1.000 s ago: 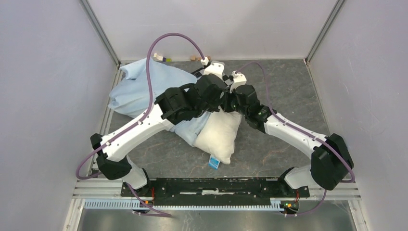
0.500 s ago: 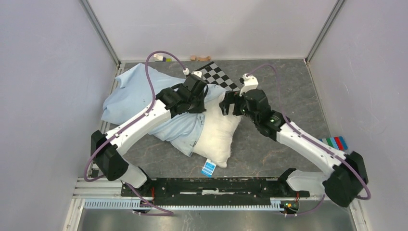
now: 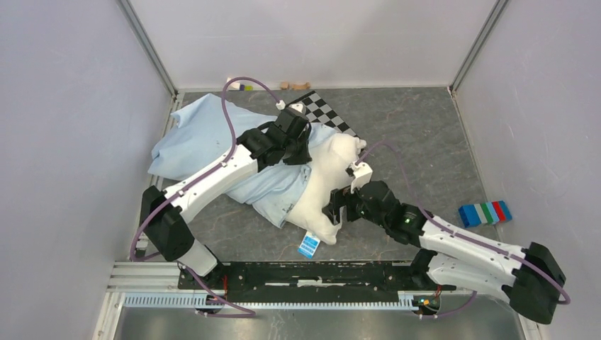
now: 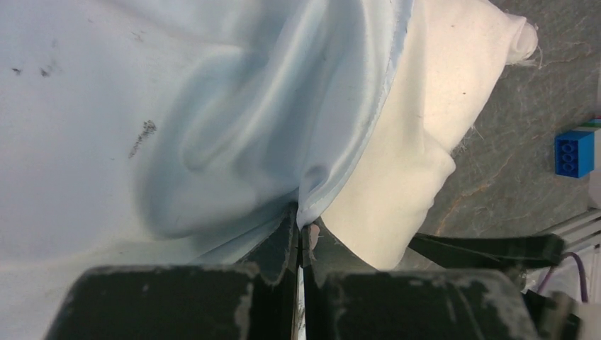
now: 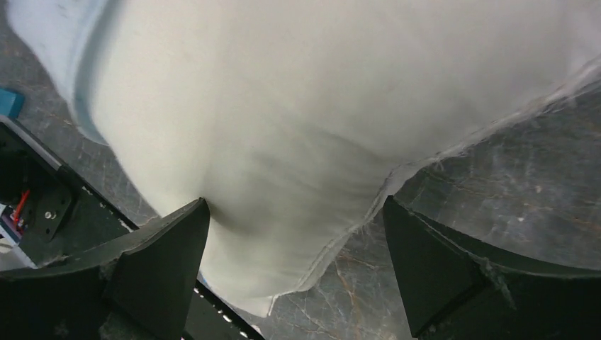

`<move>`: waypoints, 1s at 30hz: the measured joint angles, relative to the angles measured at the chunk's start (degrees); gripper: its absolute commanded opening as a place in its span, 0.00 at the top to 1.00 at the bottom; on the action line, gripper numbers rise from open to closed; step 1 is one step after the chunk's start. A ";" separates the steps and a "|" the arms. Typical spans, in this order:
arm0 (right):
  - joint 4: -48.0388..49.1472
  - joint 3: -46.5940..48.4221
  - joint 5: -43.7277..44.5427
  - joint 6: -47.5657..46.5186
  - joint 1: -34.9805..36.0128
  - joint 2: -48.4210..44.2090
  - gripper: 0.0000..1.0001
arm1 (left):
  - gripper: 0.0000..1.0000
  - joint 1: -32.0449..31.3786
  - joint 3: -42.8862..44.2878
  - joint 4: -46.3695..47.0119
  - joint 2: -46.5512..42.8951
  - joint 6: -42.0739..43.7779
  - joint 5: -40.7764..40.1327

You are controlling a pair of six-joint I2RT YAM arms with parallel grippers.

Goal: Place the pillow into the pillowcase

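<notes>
The pale blue pillowcase [image 3: 205, 142] lies crumpled at the left of the table. Its open edge overlaps the left side of the cream pillow [image 3: 322, 180], which slants from the back toward the near edge. My left gripper [image 3: 298, 150] is shut on the pillowcase hem [image 4: 333, 170], pinched at the fingertips of this gripper [image 4: 301, 228], with the pillow [image 4: 425, 127] just beside it. My right gripper [image 3: 334, 212] stands open at the pillow's near end. In the right wrist view that gripper [image 5: 294, 234] has the pillow's [image 5: 319, 106] lower corner and seam between its wide fingers, not squeezed.
A checkerboard panel [image 3: 327, 113] lies behind the pillow. A row of coloured bricks [image 3: 485, 212] sits at the right, and a blue brick [image 4: 574, 152] shows in the left wrist view. A small blue tag [image 3: 308, 246] lies near the front rail [image 3: 312, 273]. Small items [image 3: 293, 85] rest by the back wall.
My right gripper opened, let go at the pillow's far end and drew back to its near end. The pillow stretched out and slants more. The left gripper kept its hold and moved well down.
</notes>
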 measured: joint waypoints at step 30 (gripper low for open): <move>17.29 9.73 -3.04 6.80 -2.78 17.35 1.00 | 0.12 -7.10 -12.83 -12.87 -22.34 -0.15 -10.82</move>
